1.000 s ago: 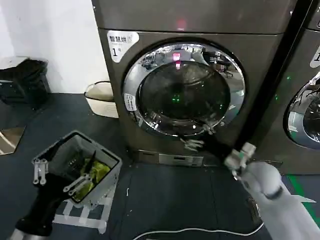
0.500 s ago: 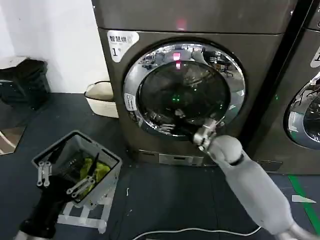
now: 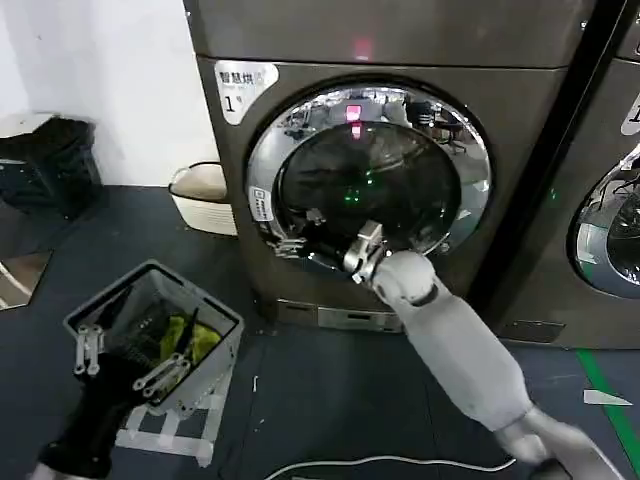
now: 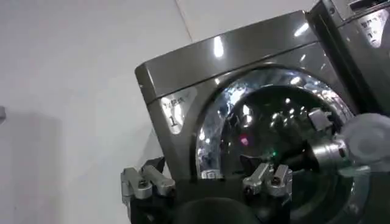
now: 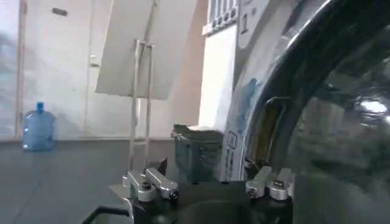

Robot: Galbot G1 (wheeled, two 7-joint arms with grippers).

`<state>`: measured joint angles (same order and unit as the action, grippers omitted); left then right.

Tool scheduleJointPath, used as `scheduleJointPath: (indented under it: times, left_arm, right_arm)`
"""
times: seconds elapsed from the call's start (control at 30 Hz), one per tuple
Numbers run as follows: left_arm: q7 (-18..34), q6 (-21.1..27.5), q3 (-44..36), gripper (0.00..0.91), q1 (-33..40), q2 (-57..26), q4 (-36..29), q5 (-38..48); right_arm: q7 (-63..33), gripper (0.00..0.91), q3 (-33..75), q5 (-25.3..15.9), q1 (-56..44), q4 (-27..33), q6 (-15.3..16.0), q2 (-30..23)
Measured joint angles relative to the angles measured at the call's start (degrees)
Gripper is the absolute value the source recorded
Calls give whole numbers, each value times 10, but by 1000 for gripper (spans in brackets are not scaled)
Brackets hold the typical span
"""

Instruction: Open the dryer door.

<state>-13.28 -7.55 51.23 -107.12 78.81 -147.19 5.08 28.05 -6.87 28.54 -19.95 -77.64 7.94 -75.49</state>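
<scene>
The dryer door (image 3: 455,215), a chrome ring round dark glass, sits flush and shut on the bronze-grey machine labelled "1" (image 3: 232,102). My right gripper (image 3: 298,232) reaches across the door's lower front to the lower-left part of the ring, open, nothing between its fingers. In the right wrist view that gripper (image 5: 210,184) is open beside the dryer door's ring (image 5: 286,79) and glass (image 5: 341,146). My left gripper (image 3: 125,362) hangs open low on the left over a grey basket (image 3: 215,365). The left wrist view has this gripper (image 4: 207,182) facing the dryer door (image 4: 213,131) from afar.
A second machine (image 3: 612,225) stands close on the right. A white tub (image 3: 203,196) sits by the dryer's left side. The grey basket holds yellow-green cloth (image 3: 195,338). A black bin (image 3: 48,160) is far left. A white cable (image 3: 400,462) lies on the floor.
My right arm swung from low right leftwards across the door's front; its gripper now sits at the ring's lower-left edge. The door stays shut. My left arm barely shifted.
</scene>
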Motion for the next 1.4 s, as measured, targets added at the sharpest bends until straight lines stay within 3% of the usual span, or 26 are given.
scheduleJointPath:
  times: [0.8, 1.2, 1.4]
  left_arm:
    - [7, 18, 1, 907, 7, -1, 0, 0]
    - [82, 150, 16, 907, 82, -54, 9, 145]
    - [34, 184, 19, 907, 158, -99, 95, 240]
  right_arm:
    - [52, 907, -10, -1, 56, 96, -11, -46]
    - [132, 907, -9, 14, 36, 54, 33, -16]
    - [189, 907, 6, 10, 4, -11, 46, 22]
